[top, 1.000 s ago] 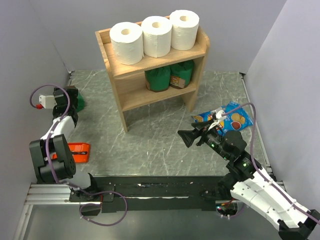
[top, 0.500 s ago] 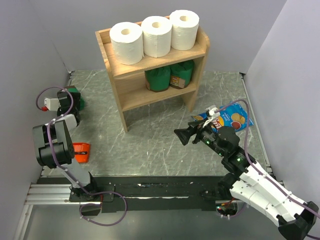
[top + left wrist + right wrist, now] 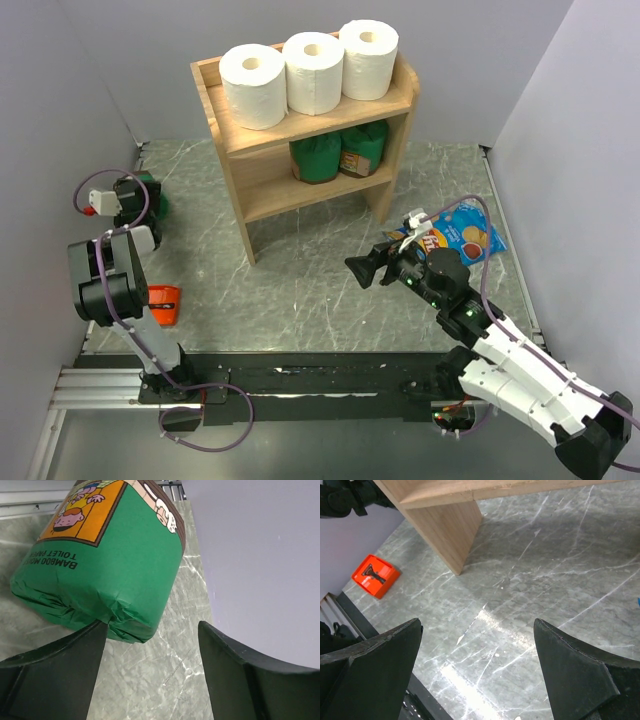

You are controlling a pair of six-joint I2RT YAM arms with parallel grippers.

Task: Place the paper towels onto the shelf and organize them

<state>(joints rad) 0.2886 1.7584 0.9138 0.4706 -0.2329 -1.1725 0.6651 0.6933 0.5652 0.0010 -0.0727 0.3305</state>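
Three white paper towels stand in a row on the top of the wooden shelf. My left gripper is at the far left by the wall, open, with a green wrapped roll lying just ahead of its fingers; the roll's lower corner sits beside the left fingertip, and both it and tabletop show in the gap. My right gripper hangs open over the marble table in front of the shelf, holding nothing.
Two green packages sit on the shelf's lower tier. An orange tool lies at the left front, also seen as the orange tool. A blue snack bag lies right of the shelf. Walls close in on both sides.
My left gripper has drawn in toward the green roll by the wall and its jaws have narrowed. The right gripper has drifted slightly left.
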